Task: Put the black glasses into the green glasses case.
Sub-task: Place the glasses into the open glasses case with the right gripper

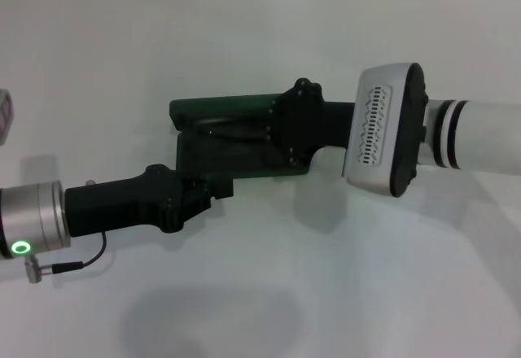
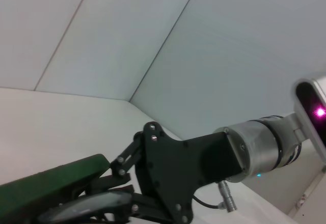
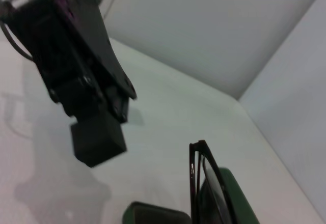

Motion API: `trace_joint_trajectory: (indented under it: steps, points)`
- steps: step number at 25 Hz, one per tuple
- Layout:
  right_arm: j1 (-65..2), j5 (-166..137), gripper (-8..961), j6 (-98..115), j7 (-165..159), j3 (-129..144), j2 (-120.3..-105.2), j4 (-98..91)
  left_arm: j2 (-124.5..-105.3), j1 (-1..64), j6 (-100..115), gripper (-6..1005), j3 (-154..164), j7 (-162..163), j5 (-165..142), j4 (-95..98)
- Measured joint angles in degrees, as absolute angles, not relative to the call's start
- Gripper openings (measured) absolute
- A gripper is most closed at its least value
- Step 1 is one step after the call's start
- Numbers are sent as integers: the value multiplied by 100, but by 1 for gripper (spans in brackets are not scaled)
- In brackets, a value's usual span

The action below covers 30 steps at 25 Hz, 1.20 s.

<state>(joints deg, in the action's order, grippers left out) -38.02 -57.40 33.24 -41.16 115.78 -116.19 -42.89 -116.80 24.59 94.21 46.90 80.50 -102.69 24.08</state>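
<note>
— Over the table (image 1: 98, 73) centre, what's going on?
— My right gripper (image 1: 281, 130) reaches in from 3 o'clock above the green glasses case (image 1: 220, 107), holding the black glasses (image 3: 204, 183). My left gripper (image 1: 213, 185) sits at the case's 7 o'clock; its grip, I cannot tell.

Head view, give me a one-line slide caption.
Both grippers, left and right, meet over the open green case on the white table.

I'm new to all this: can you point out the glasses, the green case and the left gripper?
black glasses (image 3: 197, 175): right wrist view, frame's front edge.
green glasses case (image 1: 224, 107): head view, far lid edge.
left gripper (image 1: 218, 187): head view, its tip beside the case.
</note>
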Motion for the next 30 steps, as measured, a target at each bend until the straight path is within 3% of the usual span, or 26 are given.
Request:
trace_joint_trajectory:
  steps: [30]
  points:
    - [-3816, -5750, 127, 2566, -4401, 12243, -11619, -4513, -11697, 2412, 9425, 0, 4711, 8051, -10274, 2408]
